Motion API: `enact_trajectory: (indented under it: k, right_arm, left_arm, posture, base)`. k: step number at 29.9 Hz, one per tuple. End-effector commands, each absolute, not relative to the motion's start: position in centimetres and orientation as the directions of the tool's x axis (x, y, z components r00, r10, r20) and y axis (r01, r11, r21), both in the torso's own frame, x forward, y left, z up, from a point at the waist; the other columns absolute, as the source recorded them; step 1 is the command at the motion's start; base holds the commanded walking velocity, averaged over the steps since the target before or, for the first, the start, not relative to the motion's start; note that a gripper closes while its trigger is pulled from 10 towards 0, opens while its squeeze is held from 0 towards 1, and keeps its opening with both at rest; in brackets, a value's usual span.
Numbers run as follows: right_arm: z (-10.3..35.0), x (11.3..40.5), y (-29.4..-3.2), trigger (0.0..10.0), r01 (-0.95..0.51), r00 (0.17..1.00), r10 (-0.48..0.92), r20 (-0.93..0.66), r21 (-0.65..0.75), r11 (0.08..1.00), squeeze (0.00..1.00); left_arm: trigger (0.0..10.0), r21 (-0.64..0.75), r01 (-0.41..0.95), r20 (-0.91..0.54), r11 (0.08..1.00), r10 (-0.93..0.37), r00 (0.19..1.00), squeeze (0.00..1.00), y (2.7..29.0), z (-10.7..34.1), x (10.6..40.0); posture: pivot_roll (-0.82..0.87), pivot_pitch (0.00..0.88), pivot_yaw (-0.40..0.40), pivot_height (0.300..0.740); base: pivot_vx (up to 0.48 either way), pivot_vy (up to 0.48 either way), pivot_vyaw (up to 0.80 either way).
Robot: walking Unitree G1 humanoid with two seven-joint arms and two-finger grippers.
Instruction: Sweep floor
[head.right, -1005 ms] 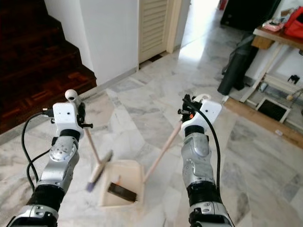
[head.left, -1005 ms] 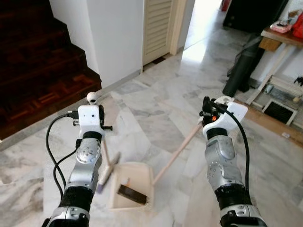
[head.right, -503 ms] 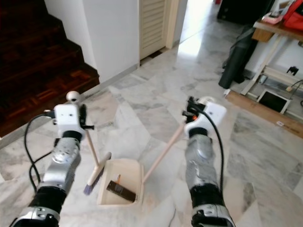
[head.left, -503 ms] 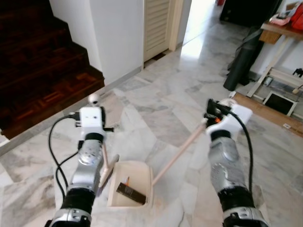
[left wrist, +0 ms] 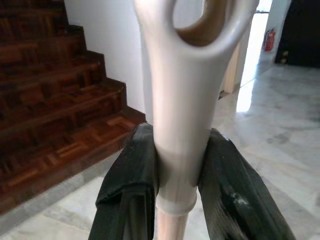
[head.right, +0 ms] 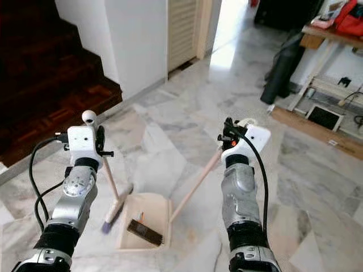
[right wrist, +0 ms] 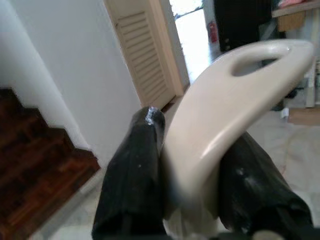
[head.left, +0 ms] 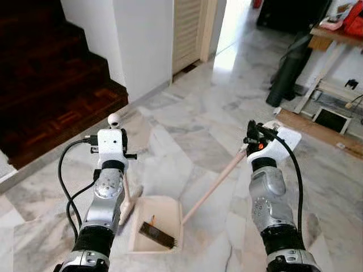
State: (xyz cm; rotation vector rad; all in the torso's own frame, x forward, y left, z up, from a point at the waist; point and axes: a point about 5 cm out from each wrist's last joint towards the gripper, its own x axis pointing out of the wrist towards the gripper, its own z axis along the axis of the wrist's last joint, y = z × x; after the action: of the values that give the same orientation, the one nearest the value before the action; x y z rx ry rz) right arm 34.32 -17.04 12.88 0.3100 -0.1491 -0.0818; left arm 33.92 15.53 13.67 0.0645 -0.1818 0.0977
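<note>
Left eye view has the dustpan (head.left: 156,224) sitting flat on the pale marble floor (head.left: 187,124) between the two arms — a cream, square-bodied pan with a dark comb-like strip and a small orange speck lying inside it. Its long, light wooden handle (head.left: 212,186) slants up and away to the robot's right, ending in a cream loop grip. Just beside the pan's left edge stands the broom (head.right: 112,198), a thin wooden stick with a cream head and purplish bristles touching the floor.

Over to the left wrist view: the left gripper (left wrist: 175,185) has both black fingers (left wrist: 130,190) pressed tight against the broom's cream hanging-loop top, one on each side, no gap showing. Right wrist view tells the same story — the right gripper (right wrist: 192,182) is clamped on the dustpan's curved cream grip, a finger pinching from either side.

Beyond the tools, dark wooden stairs (head.left: 51,85) rise at the robot's left, a white wall (head.left: 144,39) and a louvred door (head.left: 187,31) stand ahead, and a black bag (head.left: 289,71) leans near a wooden table (head.left: 334,45) to the right.
</note>
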Motion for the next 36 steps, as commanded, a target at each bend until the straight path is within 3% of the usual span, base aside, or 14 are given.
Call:
enact_trajectory:
  k: [1,7,36]
  right_arm:
    - [14.71,34.84,-15.9,10.0,0.003,0.976,-0.071,0.207,0.311,0.95,0.0]
    - [14.72,34.84,-15.71,10.0,-0.007,0.976,-0.061,0.209,0.315,0.949,0.0]
    - [14.61,34.91,-15.35,10.0,-0.031,0.978,-0.043,0.206,0.343,0.939,0.0]
  left_arm:
    - [10.0,0.061,-0.122,0.241,0.991,0.104,0.965,0.0,16.27,15.02,34.05]
    - [10.0,0.061,-0.117,0.242,0.991,0.099,0.965,0.0,16.12,14.99,34.06]
    - [10.0,0.065,-0.109,0.245,0.992,0.09,0.965,0.0,15.96,15.21,34.19]
  posture:
    - [0.02,0.017,-0.063,0.74]
    - [0.02,0.006,-0.063,0.74]
    - [0.03,0.0,-0.058,0.74]
  base:
    - [0.0,0.379,0.8]
    - [0.0,0.376,0.74]
    - [0.0,0.377,0.0]
